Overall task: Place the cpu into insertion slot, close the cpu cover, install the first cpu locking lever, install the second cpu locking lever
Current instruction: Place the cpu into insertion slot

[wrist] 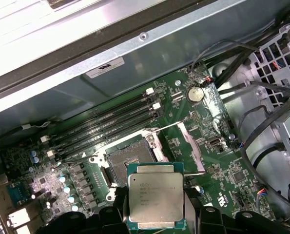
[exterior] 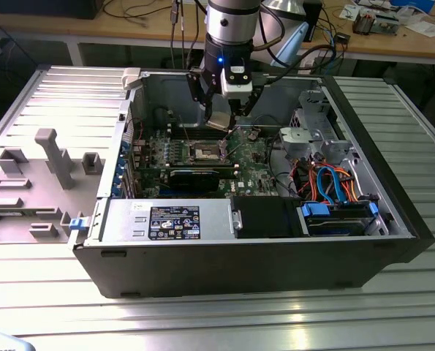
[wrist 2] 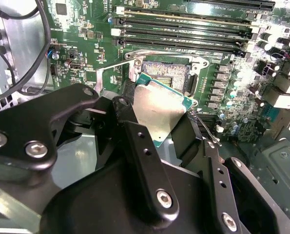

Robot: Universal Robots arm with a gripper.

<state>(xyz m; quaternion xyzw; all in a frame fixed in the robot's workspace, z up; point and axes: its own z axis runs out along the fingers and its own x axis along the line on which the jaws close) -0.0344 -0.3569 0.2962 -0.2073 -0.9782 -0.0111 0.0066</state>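
Observation:
My gripper (exterior: 218,121) hangs inside the open computer case and is shut on the cpu (wrist: 157,202), a flat silvery square chip with a green edge. In both wrist views the black fingers (wrist 2: 123,109) clamp two opposite edges of the cpu (wrist 2: 159,109). The chip is held tilted a little above the motherboard, just beside the insertion slot (wrist: 130,163), whose dark centre lies bare (wrist 2: 166,75). The cpu cover (wrist: 191,146) stands swung open at one side of the socket. A thin wire lever (wrist 2: 203,129) sticks up near one finger.
Long memory slots (wrist: 106,129) run along one side of the socket. A black card (exterior: 195,177) lies in front of it. A drive cage with blue and orange cables (exterior: 334,186) fills the exterior view's right. A grey fixture plate (exterior: 42,168) lies left of the case.

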